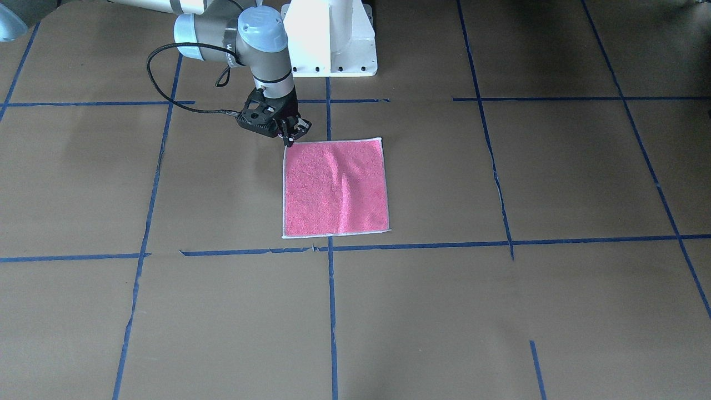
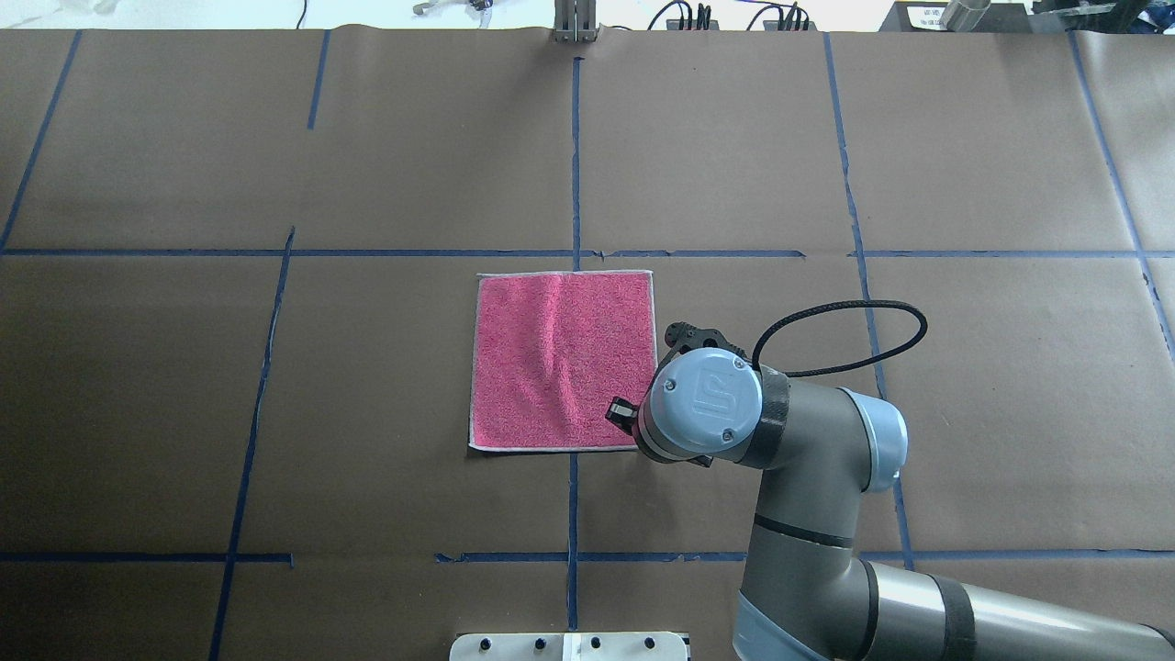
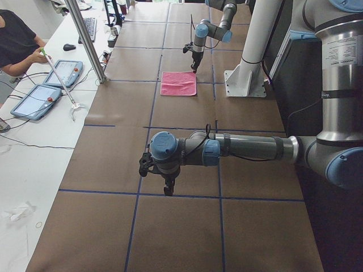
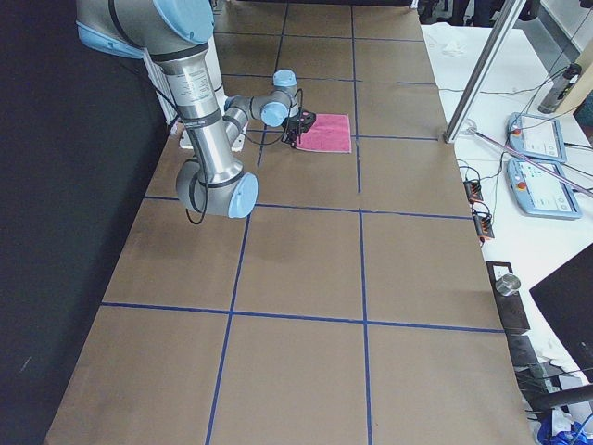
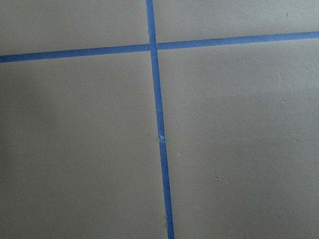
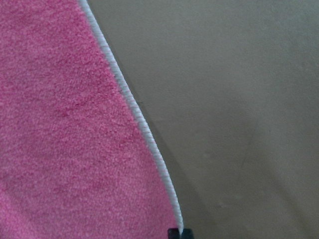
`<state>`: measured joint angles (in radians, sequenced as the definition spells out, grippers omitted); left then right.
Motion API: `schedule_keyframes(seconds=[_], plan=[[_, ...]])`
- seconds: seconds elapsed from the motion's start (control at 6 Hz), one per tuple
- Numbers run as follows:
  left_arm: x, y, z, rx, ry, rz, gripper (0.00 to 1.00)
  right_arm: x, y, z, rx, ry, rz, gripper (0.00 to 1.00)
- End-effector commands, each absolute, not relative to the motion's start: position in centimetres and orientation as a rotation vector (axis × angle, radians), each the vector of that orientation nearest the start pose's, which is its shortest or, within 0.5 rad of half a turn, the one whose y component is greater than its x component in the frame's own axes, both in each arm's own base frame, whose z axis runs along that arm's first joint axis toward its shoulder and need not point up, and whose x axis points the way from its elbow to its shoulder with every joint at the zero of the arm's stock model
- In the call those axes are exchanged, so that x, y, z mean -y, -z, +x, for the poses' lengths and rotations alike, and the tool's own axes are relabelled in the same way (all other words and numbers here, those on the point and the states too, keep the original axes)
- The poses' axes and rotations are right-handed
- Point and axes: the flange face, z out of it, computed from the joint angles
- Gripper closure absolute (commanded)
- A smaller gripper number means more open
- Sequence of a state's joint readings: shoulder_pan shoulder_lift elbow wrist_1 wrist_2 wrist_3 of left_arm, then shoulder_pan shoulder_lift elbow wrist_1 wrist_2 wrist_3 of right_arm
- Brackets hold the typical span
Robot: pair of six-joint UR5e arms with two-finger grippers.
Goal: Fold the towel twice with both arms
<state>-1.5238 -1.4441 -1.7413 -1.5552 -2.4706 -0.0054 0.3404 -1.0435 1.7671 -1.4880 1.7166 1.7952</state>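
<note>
Blue tape lines (image 1: 332, 311) grid the brown table (image 1: 555, 311); an operator (image 3: 17, 42) is beside what may be tablets (image 3: 63, 72).

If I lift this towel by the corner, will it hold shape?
Probably not: the towel lies flat with a soft wrinkle, so it should drape. It looks thin, likely light. Terry pile may grip the brown paper when dragged.

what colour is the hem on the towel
Whitish; the towel hem shows best in the right wrist-mounted view.
</note>
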Motion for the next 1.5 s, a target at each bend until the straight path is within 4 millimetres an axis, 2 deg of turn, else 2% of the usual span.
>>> schedule_keyframes(seconds=[0.0,0.33,0.5,0.67,0.83,1.0,1.17,1.33], plan=[[46.0,-58.8,3.3,-0.986,0.039,-0.030,0.00,33.0,-25.9,-56.1,0.835,-0.476,-0.089,0.96],[46.8,-52.6,13.2,-1.080,0.166,-0.087,0.00,33.3,-26.1,-55.6,0.834,-0.478,-0.091,0.96],[46.3,-48.9,17.7,-1.092,0.240,-0.120,0.00,33.5,-26.0,-55.4,0.836,-0.482,-0.091,0.96],[46.1,-43.2,26.9,-1.074,0.295,-0.121,0.01,33.4,-25.8,-54.7,0.844,-0.482,-0.091,0.95],[44.8,-40.1,33.0,-1.073,0.329,-0.133,0.01,33.1,-26.1,-53.9,0.847,-0.481,-0.091,0.95],[43.2,-37.3,36.6,-1.091,0.448,-0.245,0.03,33.1,-26.1,-53.9,0.847,-0.481,-0.092,0.94],[39.2,-35.0,43.2,-1.066,0.453,-0.300,0.06,33.0,-26.1,-54.0,0.847,-0.479,-0.093,0.94],[38.4,-31.2,47.2,-1.018,0.499,-0.282,0.06,33.0,-26.1,-54.0,0.847,-0.479,-0.093,0.94]])
